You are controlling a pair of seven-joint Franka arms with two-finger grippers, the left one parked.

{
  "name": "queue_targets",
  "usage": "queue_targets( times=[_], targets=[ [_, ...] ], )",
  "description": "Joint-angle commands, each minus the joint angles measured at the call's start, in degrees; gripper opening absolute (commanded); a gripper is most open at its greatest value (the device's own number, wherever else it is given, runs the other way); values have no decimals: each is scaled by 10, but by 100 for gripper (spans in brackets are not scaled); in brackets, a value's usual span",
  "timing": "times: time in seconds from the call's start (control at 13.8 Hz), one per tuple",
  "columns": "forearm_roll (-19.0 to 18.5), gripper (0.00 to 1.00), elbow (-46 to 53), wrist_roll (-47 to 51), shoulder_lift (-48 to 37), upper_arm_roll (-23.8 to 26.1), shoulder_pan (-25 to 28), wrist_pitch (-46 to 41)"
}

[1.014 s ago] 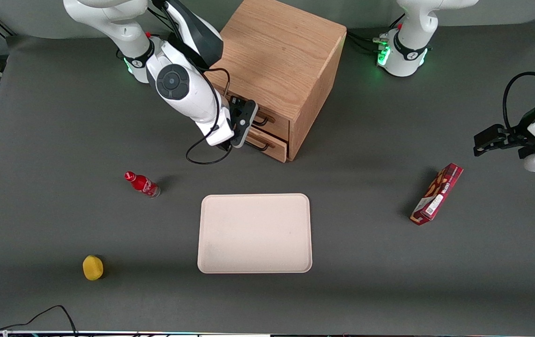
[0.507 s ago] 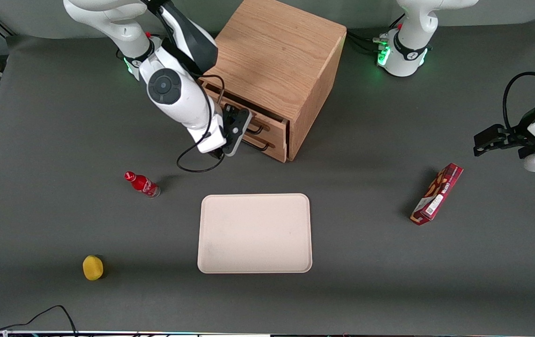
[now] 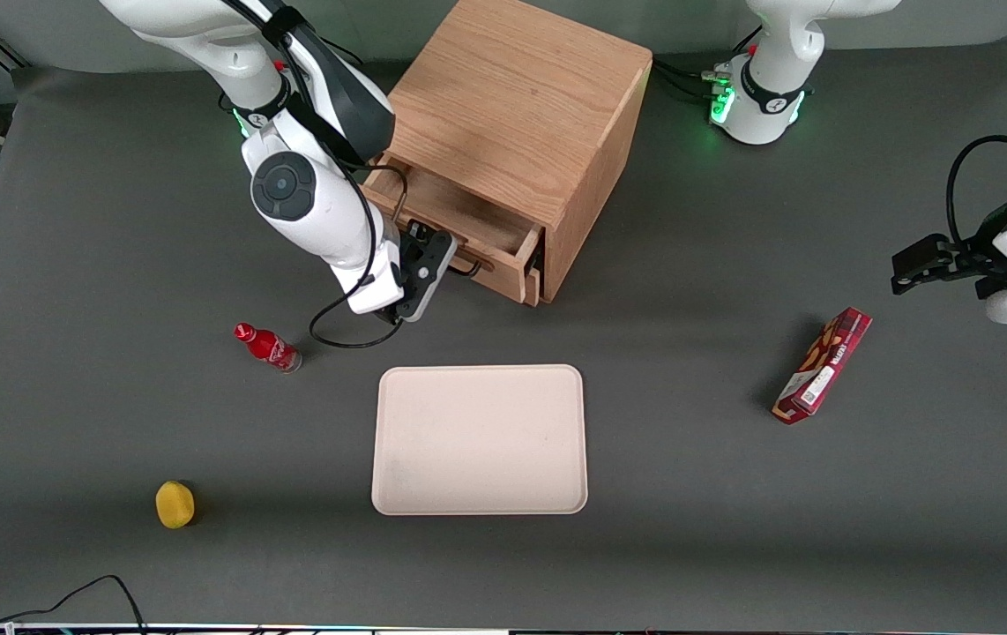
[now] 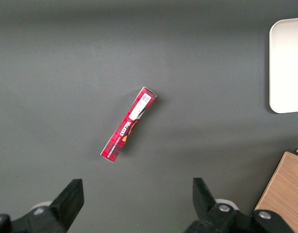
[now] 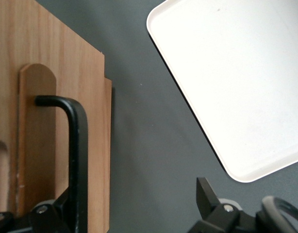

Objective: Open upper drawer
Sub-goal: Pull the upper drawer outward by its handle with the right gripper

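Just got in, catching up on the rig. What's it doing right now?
The right arm's gripper is at the black handle of the upper drawer of the oak cabinet. The drawer is pulled partway out, and what shows of its inside is bare. A white tray lies on the table nearer the front camera, with nothing on it.

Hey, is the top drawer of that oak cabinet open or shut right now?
Partly open: the upper drawer juts from the cabinet, its inside showing, tool at its handle.

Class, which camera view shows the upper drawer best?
The front view: the upper drawer sits pulled out of the cabinet, the hand at its handle. The right wrist view shows only its front and handle; the left wrist view, none.
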Motion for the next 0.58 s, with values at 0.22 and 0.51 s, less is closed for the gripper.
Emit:
queue_targets(
  times=[0.22,0.51],
  targets=[
    [-25,100,43,8,36,-10,3,-13],
    [-36,100,59,5,47,-20,3,-19]
  ],
)
